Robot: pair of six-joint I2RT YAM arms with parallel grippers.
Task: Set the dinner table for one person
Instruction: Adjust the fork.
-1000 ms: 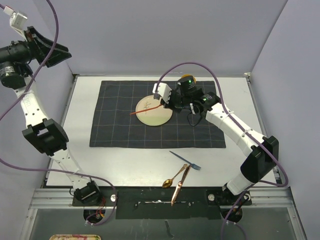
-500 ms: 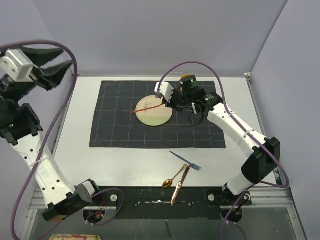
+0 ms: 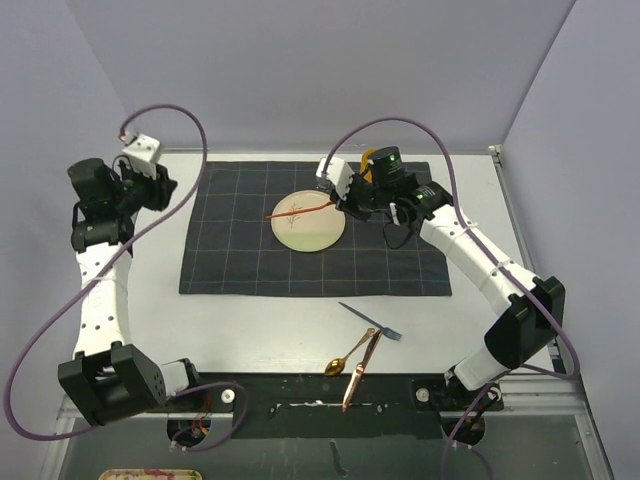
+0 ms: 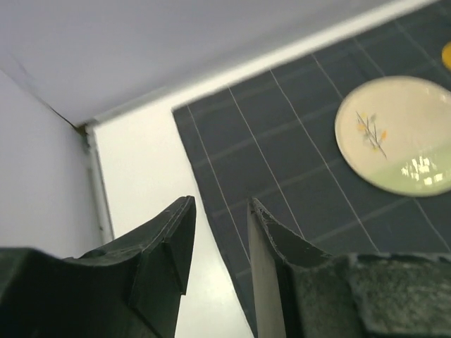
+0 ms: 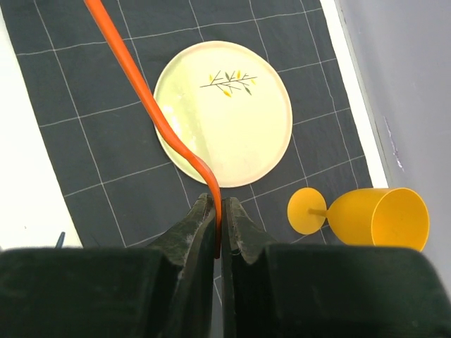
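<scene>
One flat white dinner table (image 3: 250, 330), seemingly matte

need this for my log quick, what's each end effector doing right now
left end effector: open, holding nothing
right end effector: closed on the thin orange utensil

Even bright light; glare on plate (image 4: 394, 134); left jaws blurred.

A cream plate (image 3: 310, 230) sits on the dark grid cloth (image 3: 240, 255), an orange utensil (image 5: 133, 74) slanting above it. A yellow goblet (image 5: 377, 217) stands upright near the cloth's far edge. Fork (image 3: 370, 320), spoon (image 3: 350, 352) and knife (image 3: 360, 375) lie off its near edge.
</scene>
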